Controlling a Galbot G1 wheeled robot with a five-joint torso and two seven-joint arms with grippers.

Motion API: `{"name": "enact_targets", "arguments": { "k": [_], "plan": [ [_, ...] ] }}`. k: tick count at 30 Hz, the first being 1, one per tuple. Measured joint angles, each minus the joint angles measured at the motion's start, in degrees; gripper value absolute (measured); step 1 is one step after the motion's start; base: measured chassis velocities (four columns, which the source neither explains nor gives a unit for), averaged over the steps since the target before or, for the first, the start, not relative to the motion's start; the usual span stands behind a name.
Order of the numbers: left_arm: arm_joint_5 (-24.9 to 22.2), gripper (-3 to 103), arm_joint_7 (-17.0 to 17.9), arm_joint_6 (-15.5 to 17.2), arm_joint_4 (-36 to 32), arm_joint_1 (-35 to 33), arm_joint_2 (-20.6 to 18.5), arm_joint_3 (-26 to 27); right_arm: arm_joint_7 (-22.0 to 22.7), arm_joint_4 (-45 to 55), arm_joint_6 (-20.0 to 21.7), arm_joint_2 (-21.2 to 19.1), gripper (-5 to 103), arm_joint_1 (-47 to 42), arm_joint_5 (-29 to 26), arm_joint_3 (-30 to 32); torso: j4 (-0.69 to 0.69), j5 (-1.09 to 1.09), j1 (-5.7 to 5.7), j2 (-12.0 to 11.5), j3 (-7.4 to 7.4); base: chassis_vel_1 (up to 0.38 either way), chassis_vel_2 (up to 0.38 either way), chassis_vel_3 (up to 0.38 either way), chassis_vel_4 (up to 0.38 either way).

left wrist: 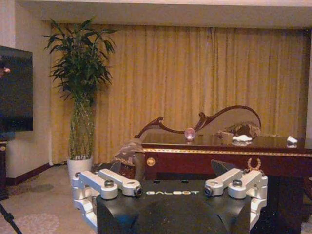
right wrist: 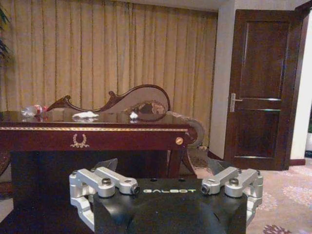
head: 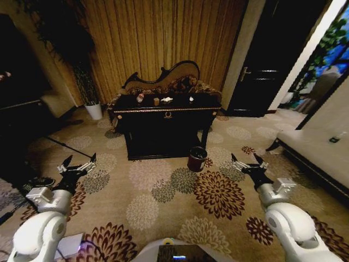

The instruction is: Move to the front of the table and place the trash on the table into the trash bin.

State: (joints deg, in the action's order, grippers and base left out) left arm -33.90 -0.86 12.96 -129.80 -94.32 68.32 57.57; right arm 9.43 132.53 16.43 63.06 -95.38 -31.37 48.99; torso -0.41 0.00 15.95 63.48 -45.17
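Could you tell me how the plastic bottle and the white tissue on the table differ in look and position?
The plastic bottle is clear with red on it and lies on its side, while the white tissue is an opaque crumpled wad. The bottle sits toward the left end of the table; the tissue is nearer the middle. Both rest on the glossy top, far ahead of the open left gripper and right gripper.

My arms are glossy white; each gripper point(left wrist: 170, 195) has a black body marked GALBOT and silver bolted links.
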Motion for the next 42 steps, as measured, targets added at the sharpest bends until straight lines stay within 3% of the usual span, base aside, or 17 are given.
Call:
{"name": "enact_targets", "arguments": {
  "k": [42],
  "plan": [
    [-3.0, 100, -1.8, 0.9, -2.5, -1.8, 0.5, 1.4, -3.2, 5.1, 1.3, -1.1, 100, 1.0, -5.5, -1.6, 0.00, 0.00, 0.00, 0.0, 0.00, -0.031, 0.028, 0.030, -0.029]
  ]
}}
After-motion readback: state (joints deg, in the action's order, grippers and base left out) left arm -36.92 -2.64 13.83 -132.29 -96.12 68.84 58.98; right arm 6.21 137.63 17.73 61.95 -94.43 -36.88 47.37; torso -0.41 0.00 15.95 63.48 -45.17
